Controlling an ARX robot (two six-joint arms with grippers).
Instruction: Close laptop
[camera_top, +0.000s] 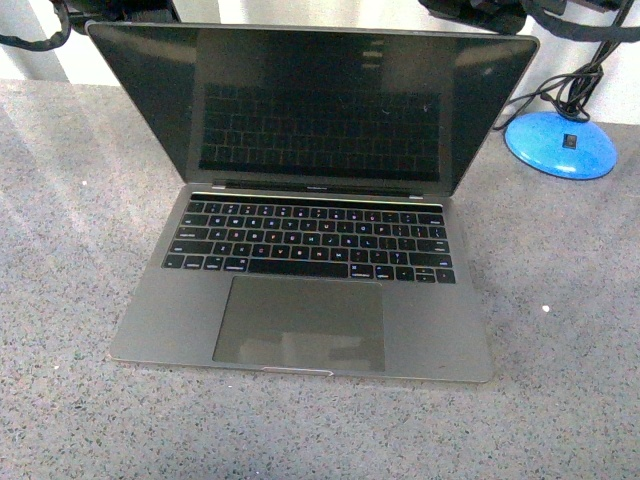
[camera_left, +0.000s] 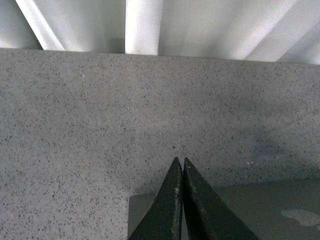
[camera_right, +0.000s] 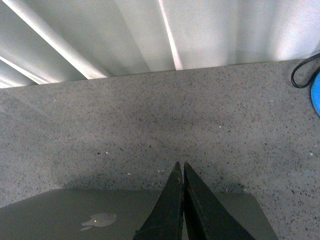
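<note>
On the grey speckled surface, centre of the front view: laptop, open. Base lies flat, hinge on the far side from the robot. Screen stands raised and leans slightly forward; it is dark and mirrors the keyboard. Black keys, large trackpad toward the near edge, space-grey casing.

Far right, behind the laptop: blue round base resting on the surface, black cable bunched above it. Base and laptop are apart.

Left wrist view: left gripper, two dark fingers pressed together, nothing between them. The tips sit over the edge of the grey lid, close to one corner. Whether they touch the lid cannot be told. Beyond the lid is bare speckled surface, then a white ribbed wall.

Right wrist view: right gripper, fingers likewise pressed together, holding nothing. It sits over the back of the lid, with the silvery apple logo just beside the fingers. Contact again cannot be told. The blue base and a loop of black cable also show here, well apart from the gripper.
</note>
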